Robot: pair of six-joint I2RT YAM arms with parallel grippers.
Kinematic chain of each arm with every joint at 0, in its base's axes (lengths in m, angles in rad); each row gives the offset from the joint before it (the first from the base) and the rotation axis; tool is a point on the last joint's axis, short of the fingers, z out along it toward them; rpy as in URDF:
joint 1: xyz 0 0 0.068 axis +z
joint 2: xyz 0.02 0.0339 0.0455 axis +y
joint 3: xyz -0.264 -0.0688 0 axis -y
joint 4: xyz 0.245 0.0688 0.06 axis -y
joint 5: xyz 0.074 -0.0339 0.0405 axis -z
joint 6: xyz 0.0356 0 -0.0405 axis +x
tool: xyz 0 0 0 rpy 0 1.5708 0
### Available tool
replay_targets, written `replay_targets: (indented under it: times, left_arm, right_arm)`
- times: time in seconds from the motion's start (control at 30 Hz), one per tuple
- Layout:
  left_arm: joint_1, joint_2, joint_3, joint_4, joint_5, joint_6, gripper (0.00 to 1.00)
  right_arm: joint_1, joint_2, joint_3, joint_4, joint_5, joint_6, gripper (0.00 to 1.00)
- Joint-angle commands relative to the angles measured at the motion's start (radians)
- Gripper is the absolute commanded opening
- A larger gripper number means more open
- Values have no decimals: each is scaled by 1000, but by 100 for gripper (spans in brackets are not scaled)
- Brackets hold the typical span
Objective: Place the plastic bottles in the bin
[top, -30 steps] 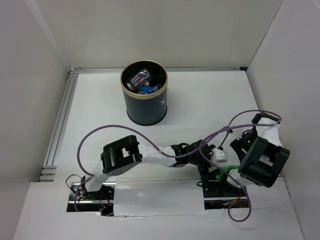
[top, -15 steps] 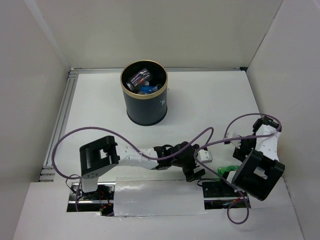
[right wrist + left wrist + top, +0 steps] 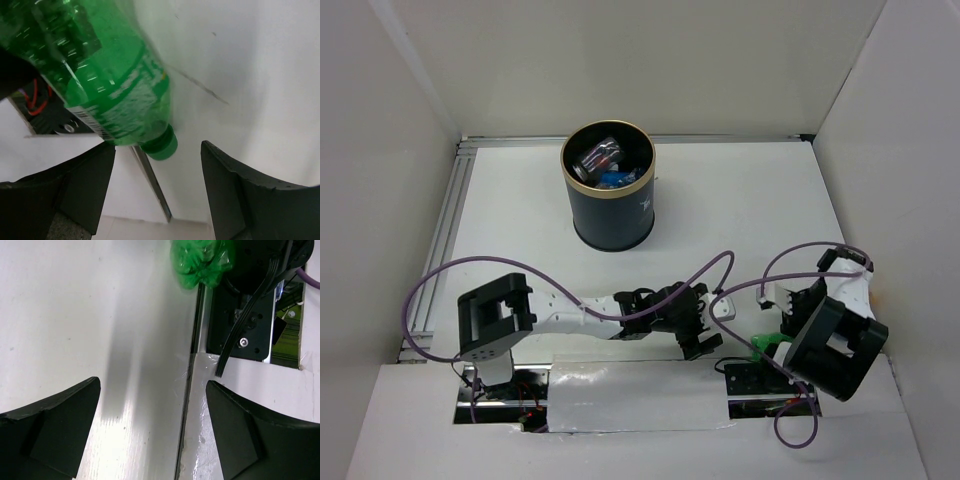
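White bench [image 3: 740, 200], white walls [image 3: 620, 60]; the bin [image 3: 612, 218] at the far edge holds bottles [image 3: 600, 157]. One green bottle [image 3: 115, 90] lies at the near edge by the right corner. The right hand [image 3: 157, 192], spread and empty, is nearer, cap end toward it; the left hand [image 3: 152, 425], also spread, faces it from farther off.

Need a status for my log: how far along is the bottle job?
Done: crushed bottles already lie in the bin. In hand: nothing; left gripper and right gripper are both open. Left: one green bottle by the right arm's base, just ahead of the right gripper.
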Motion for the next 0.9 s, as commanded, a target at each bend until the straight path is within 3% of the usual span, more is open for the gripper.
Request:
replay_targets:
  times: [0.0,0.3,0.5,0.63,0.7,0.87]
  left_arm:
    - [-4,-52,-18,-1,-27,-20,99]
    - [-4,-89,-49,-20,-64,-40,99]
    - [-4,-107,-58,-30,-84,-59,99]
    - [-4,-126,-69,-41,-111,-59,99]
    - [-4,-145,-78,-50,-122,-70,99]
    - [-4,-213,-105,-60,-186,-93,99]
  right_arm:
    - [-5,31,-45,-6,2,-129,76]
    - [-5,100,-76,44,12,-129,76]
    - [-5,151,-124,147,22,-118,68]
    - [-5,160,-124,173,-18,-98,47]
    - [-5,160,-99,182,-55,-86,31]
    - [-5,188,89,66,-233,-21,13]
